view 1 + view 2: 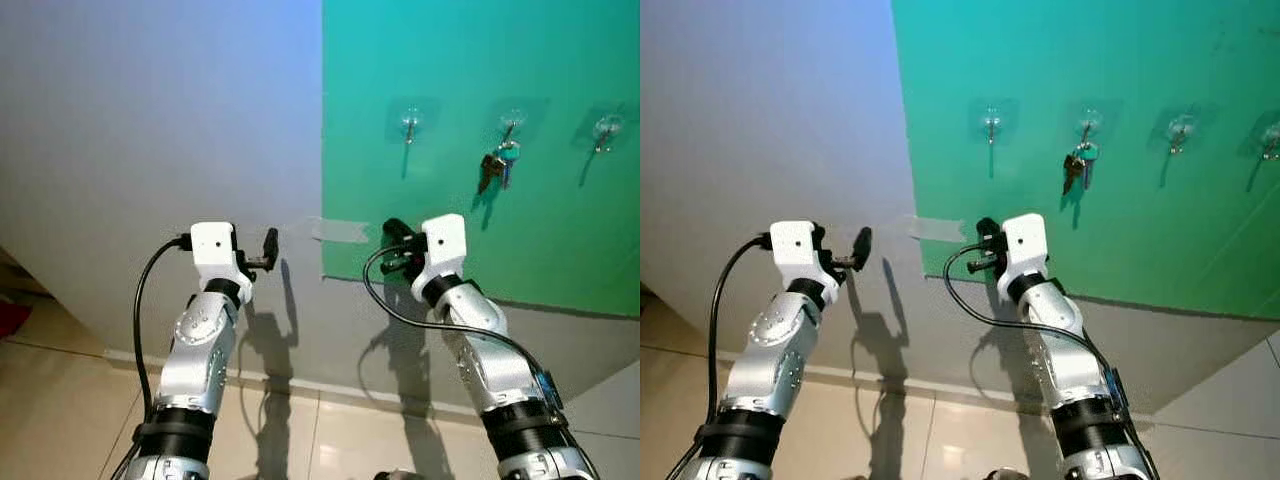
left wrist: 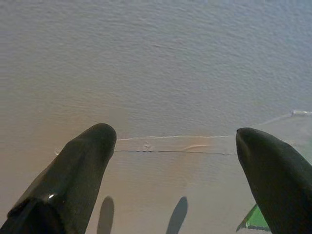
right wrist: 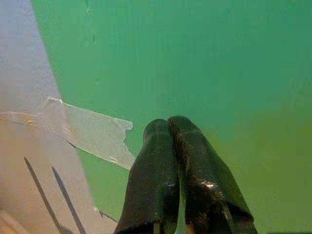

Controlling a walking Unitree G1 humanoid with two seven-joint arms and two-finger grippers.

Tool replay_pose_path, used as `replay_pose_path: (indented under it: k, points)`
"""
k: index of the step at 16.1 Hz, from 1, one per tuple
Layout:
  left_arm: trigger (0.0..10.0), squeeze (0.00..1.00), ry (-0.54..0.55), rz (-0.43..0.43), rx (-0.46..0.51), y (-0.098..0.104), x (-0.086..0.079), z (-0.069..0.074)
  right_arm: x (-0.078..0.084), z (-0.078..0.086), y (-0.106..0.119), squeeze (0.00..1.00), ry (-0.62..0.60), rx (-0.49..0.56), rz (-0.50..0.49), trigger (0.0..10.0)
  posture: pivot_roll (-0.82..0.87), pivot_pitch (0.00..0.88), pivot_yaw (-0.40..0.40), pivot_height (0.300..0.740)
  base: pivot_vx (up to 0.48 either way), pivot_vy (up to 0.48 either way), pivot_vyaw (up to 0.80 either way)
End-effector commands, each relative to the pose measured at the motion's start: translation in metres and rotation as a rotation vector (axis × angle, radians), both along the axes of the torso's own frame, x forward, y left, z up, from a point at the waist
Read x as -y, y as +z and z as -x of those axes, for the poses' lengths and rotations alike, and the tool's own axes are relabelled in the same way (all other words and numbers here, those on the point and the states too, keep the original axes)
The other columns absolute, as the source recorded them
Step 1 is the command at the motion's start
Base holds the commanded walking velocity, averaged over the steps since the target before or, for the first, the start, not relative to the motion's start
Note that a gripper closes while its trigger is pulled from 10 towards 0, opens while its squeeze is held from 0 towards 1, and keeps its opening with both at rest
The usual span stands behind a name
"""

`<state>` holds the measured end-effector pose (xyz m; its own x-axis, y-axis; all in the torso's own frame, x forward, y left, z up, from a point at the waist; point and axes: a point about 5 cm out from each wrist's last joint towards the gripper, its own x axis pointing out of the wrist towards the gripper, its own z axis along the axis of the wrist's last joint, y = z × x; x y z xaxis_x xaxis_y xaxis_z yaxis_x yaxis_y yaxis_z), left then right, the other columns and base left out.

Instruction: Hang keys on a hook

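Right gripper (image 1: 398,247) sits clenched on nothing in front of the green panel (image 1: 500,60), while I see the keys (image 1: 496,167) dangling from the middle hook (image 1: 511,127), light, rigid and jangly, best pinched at the ring.

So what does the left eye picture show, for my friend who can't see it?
A bunch of keys hangs on the middle of three clear hooks on a green sheet taped to a grey wall. Below, the left gripper and right gripper are raised near the wall, holding nothing.
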<state>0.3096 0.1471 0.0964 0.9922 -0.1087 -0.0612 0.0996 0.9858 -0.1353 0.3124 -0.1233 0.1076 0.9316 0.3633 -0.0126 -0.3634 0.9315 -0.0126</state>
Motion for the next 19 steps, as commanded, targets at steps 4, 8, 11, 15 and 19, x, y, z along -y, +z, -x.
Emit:
replay_pose_path:
  k: [4, 8, 11, 15, 19]
  points:
    - [10.0, 0.00, 0.005, -0.024, 0.017, 0.003, 0.000, -0.001, 0.000, -0.012, 0.005, 0.00, -0.054, 0.014, -0.006, 10.0, -0.04, 0.000, 0.031, 0.740, 0.000, 0.000, 0.00]
    - [10.0, 0.00, 0.017, -0.013, 0.007, 0.004, -0.001, -0.004, -0.004, -0.013, 0.001, 0.00, -0.051, 0.003, -0.012, 10.0, -0.03, 0.000, 0.030, 0.740, 0.000, 0.000, 0.00]
    - [10.0, 0.00, 0.028, -0.003, 0.022, 0.007, -0.003, -0.005, -0.006, -0.013, 0.002, 0.00, -0.038, 0.016, -0.003, 10.0, -0.04, 0.000, 0.035, 0.740, 0.000, 0.000, 0.00]
    - [10.0, 0.00, 0.004, 0.008, 0.023, 0.006, 0.003, -0.004, -0.006, -0.010, 0.000, 0.00, -0.042, 0.012, -0.019, 10.0, -0.06, 0.000, 0.046, 0.740, 0.000, 0.000, 0.00]
    - [10.0, 0.00, 0.010, 0.031, 0.031, 0.010, 0.004, -0.006, -0.004, -0.008, -0.001, 0.00, -0.056, 0.006, -0.021, 10.0, -0.06, 0.000, 0.052, 0.740, 0.000, 0.000, 0.00]
